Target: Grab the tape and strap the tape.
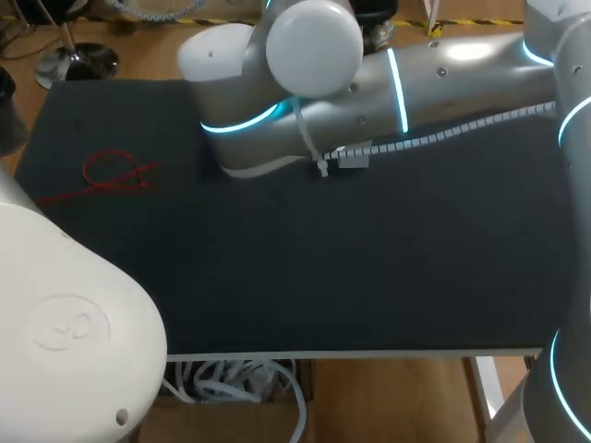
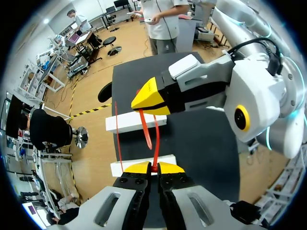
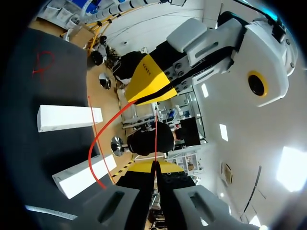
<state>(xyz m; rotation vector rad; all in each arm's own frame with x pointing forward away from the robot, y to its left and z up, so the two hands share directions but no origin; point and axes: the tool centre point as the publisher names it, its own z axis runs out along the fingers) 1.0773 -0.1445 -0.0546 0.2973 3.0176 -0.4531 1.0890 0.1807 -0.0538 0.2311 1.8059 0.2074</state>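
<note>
A thin red tape (image 2: 155, 141) runs between my two grippers above the dark table. My left gripper (image 2: 153, 167) is shut on one part of it. Just ahead, my right gripper (image 2: 149, 101) pinches another part, and a loose end (image 2: 146, 130) hangs from it. In the right wrist view my right gripper (image 3: 155, 166) is shut on the red tape (image 3: 155, 139), and the left gripper (image 3: 149, 88) faces it close ahead, a curved strand (image 3: 96, 143) trailing down. Both grippers are hidden behind my right arm (image 1: 369, 92) in the head view.
A second red tape (image 1: 115, 173) lies tangled on the table's far left, seen also in the right wrist view as red tape (image 3: 43, 64). Two white blocks (image 2: 135, 122) (image 2: 142, 165) stand on the table under the grippers. My left arm's shell (image 1: 65, 323) fills the near left corner.
</note>
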